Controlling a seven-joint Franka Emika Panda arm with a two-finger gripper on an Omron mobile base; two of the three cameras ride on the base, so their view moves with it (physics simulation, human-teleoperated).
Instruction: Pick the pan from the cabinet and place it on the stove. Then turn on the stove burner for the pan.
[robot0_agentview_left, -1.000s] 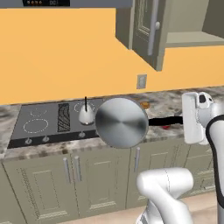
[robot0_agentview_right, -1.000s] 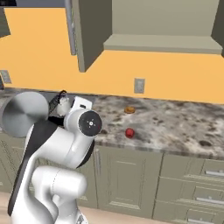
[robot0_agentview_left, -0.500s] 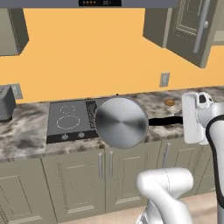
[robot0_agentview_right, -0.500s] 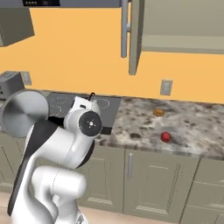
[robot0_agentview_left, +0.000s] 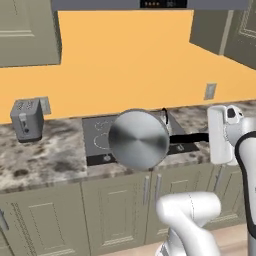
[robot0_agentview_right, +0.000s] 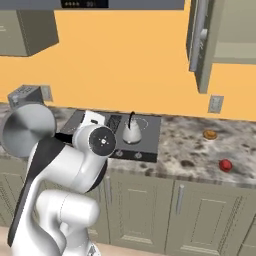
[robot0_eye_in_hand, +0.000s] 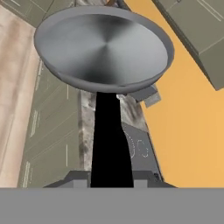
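The gripper is clamped on the black handle of the pan, held on edge off the stove's front edge; lowered carelessly, it could strike the kettle.

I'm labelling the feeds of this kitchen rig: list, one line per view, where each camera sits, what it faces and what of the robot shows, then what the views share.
Left base view: behind the arm to its left, facing the stove and toaster; white arm at lower right.
Right base view: behind to its right, facing the stove, kettle and open cabinet; arm at lower left.
Hand view: on the hand, looking along the pan handle held in the pincer.
Shared: all show the pan and the stove.
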